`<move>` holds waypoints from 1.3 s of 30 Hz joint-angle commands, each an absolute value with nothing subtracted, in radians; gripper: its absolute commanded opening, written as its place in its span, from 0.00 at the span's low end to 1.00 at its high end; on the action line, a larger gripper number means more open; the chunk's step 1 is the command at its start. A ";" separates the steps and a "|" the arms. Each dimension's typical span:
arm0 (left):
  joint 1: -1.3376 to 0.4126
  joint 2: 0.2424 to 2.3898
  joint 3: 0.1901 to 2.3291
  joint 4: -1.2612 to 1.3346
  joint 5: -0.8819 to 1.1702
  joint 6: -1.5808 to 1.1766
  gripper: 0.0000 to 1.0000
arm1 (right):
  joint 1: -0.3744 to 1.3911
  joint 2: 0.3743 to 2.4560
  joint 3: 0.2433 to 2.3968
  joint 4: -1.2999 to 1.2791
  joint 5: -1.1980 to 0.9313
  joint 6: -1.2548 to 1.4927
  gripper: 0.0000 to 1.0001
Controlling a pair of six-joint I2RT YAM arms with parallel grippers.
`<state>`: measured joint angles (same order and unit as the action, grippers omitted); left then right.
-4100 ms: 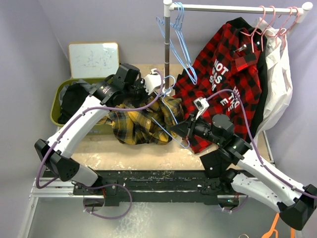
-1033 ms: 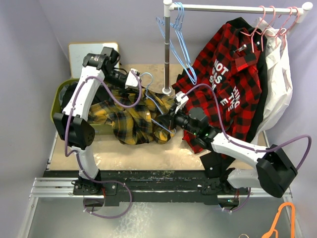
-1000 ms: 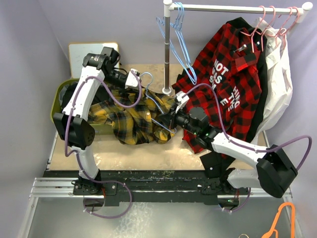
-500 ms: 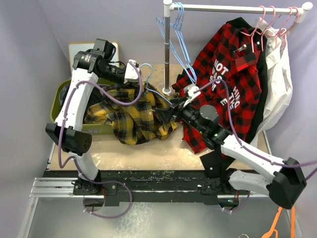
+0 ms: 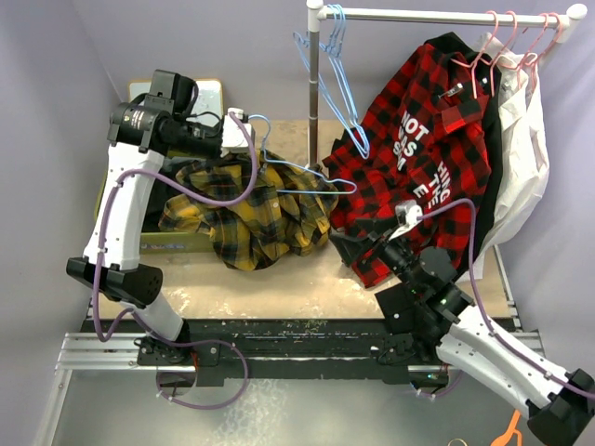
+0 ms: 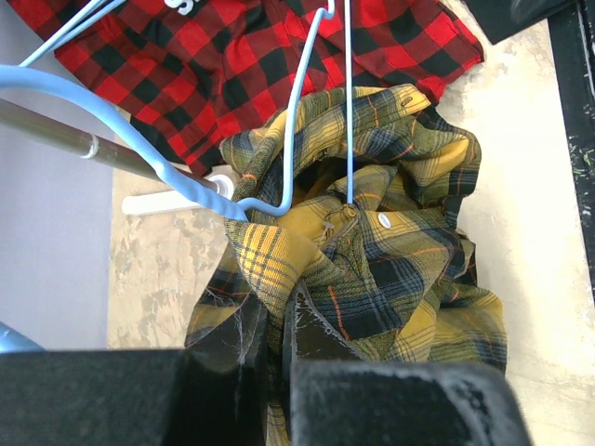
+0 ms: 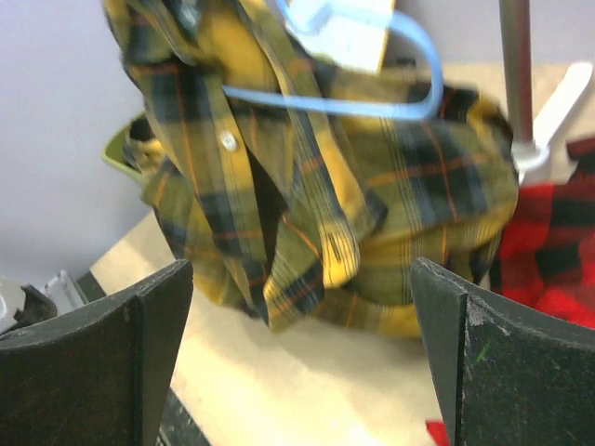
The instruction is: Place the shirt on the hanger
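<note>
The left gripper point(image 6: 278, 316) is seen with its jaws drawn tight together. In the overhead view its tip pinches the shirt's cloth beside the hanger's neck, and the hanger is carried in the air from there. In the left wrist view the point of contact is plainly seen at the fingertips. The left arm is folded steeply upward, its elbow low at the near left, its forearm lifted toward the back wall and its wrist turned to the right.

The shirt point(image 5: 251, 209) is draped from the hanger's wire. Its upper folds are gathered just under the left gripper, and its bulk is heaped on the table point(image 5: 279, 283) near the middle, beside the rack's post point(image 5: 314, 102).

The right gripper point(image 7: 299, 269) is spread wide, with nothing between its fingers. It is pointed at the shirt's right edge from the near right and is kept apart from the cloth. The right arm is stretched low from its base. Its wrist is laid over the hem of the red-and-black shirt point(image 5: 418, 158), which is hung from the rail point(image 5: 437, 16).
</note>
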<state>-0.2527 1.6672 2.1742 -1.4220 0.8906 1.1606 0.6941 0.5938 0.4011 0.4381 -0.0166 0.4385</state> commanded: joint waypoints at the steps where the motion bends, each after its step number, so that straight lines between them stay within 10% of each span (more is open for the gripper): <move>1: -0.243 1.616 2.201 -1.408 0.905 1.112 0.00 | 0.692 0.640 0.336 0.545 -0.023 0.545 0.99; 12: -0.244 1.569 2.149 -1.400 0.894 1.088 0.00 | 0.680 1.054 0.392 0.948 -0.151 0.587 0.73; 18: -0.244 1.550 2.116 -1.404 0.873 1.101 0.00 | 0.656 1.130 0.408 1.025 -0.174 0.644 0.02; 39: -0.228 1.528 1.981 -1.347 0.609 1.194 0.00 | 0.396 0.825 0.504 0.589 -0.228 0.583 0.00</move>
